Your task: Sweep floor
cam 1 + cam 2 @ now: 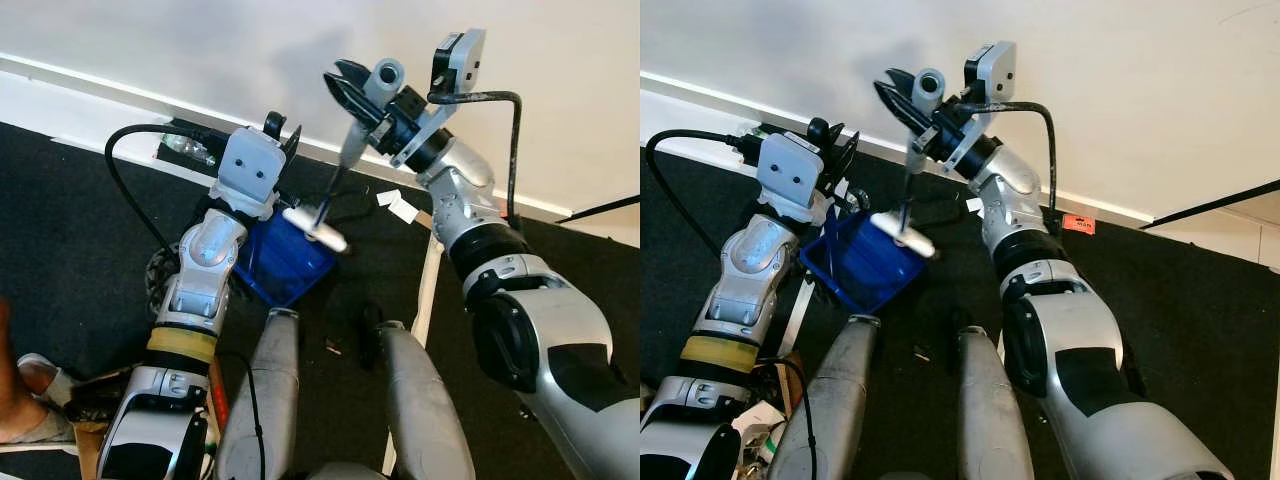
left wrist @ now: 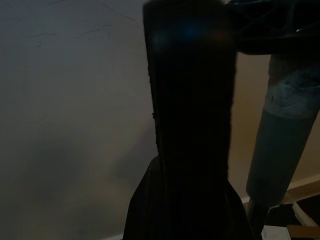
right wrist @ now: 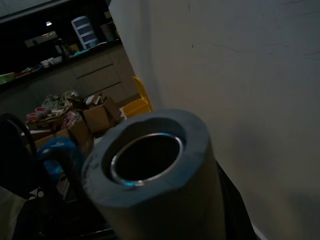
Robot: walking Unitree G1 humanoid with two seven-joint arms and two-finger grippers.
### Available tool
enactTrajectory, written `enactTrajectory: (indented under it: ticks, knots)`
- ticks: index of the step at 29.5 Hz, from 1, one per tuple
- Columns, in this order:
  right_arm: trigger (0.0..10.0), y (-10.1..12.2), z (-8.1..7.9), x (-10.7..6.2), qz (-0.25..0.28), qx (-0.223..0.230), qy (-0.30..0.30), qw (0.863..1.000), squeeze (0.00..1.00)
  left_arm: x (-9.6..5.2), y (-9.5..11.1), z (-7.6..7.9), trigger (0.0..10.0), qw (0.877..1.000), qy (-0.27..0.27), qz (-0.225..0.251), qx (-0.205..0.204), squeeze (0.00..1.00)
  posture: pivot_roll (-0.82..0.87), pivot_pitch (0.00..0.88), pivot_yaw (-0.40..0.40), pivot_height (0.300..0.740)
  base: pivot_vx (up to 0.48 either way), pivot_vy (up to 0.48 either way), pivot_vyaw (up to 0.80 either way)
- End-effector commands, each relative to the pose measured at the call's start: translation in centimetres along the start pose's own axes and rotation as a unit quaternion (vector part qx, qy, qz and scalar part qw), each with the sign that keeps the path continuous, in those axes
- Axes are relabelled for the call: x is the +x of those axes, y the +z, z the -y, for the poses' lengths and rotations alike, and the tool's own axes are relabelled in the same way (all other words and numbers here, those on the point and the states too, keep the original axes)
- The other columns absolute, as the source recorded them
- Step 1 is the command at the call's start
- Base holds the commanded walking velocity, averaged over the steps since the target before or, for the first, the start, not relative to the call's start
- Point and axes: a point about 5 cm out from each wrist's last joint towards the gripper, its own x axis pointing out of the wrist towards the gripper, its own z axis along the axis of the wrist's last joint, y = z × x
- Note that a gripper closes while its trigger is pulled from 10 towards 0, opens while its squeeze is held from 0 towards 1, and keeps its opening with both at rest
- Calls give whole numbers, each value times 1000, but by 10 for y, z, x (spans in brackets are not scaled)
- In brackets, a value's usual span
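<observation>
Broom and dustpan held up by the white wall

The right gripper (image 1: 352, 88) was clamped on the grey broom handle (image 1: 385, 75) — its white head (image 1: 315, 226) hung over the blue dustpan (image 1: 282, 260), which the left gripper (image 1: 282, 130) gripped above the black carpet (image 1: 70, 230)

Two silver robot arms reach over the black floor, one left gripper (image 1: 278, 131) and one right gripper (image 1: 352, 88). Between them: one grey-handled broom (image 1: 358, 135) and one blue dustpan (image 1: 285, 260). Two white paper scraps lie near the baseboard, beside one orange tag (image 1: 1078, 223). One person's foot (image 1: 22, 405) shows at the edge.
</observation>
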Motion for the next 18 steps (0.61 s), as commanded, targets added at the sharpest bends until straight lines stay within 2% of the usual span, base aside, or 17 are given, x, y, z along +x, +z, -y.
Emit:
enactTrajectory:
  ticks: [1,3,4,6,9,12,18]
  knots:
    - [10000,-9,-3,-3,-5,9,-13,1000,0,8,23,-1,10000,997,20,68,9,0,272,520,-75,740,0,0,0]
    - [10000,7,6,-1,6,-54,-46,997,0,7,23,0,10000,998,23,66,7,0,267,510,-78,740,0,0,0]
    - [10000,7,6,-1,6,-54,-46,997,0,7,23,0,10000,998,23,66,7,0,267,510,-78,740,0,0,0]
    - [10000,22,10,3,16,-106,-53,993,0,6,22,2,10000,998,24,64,5,0,265,508,-78,740,0,0,0]
    - [10000,29,10,7,23,-128,-47,990,0,5,22,2,10000,998,26,63,4,0,264,503,-78,740,0,0,0]
    - [10000,51,10,18,54,-172,-33,983,0,3,21,4,10000,998,29,60,1,0,261,500,-77,740,0,0,0]
    - [10000,58,5,24,40,-225,2,974,0,3,20,9,10000,998,31,59,-4,0,258,501,-81,740,0,0,0]
